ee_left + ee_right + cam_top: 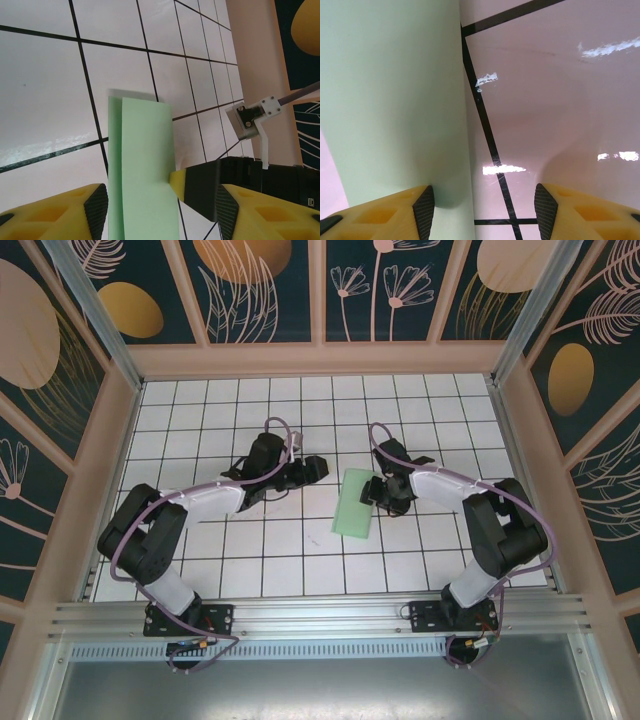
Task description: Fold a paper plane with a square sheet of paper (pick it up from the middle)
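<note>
The square sheet of paper (354, 508) is pale green and lies flat on the tiles, folded into a narrow strip whose lower layer peeks out along one long edge. In the left wrist view the strip (145, 160) runs away between the open fingers of my left gripper (160, 212), which hovers over it without pinching. My right gripper (378, 492) sits at the strip's right edge, and one yellow fingertip (178, 181) touches that edge. In the right wrist view the right gripper (485, 210) is open, its left finger over the paper (395, 100) and its right finger over bare tile. My left gripper (318, 469) is just left of the strip's far end. The paper plane is out of view.
The white grid-tiled table (250, 560) is enclosed by dark patterned walls in pale wooden frames (320, 360). A white and metal bracket of the right arm (250, 117) stands close to the right of the strip. Both arm bases are bolted to the rail (320, 615) at the near edge.
</note>
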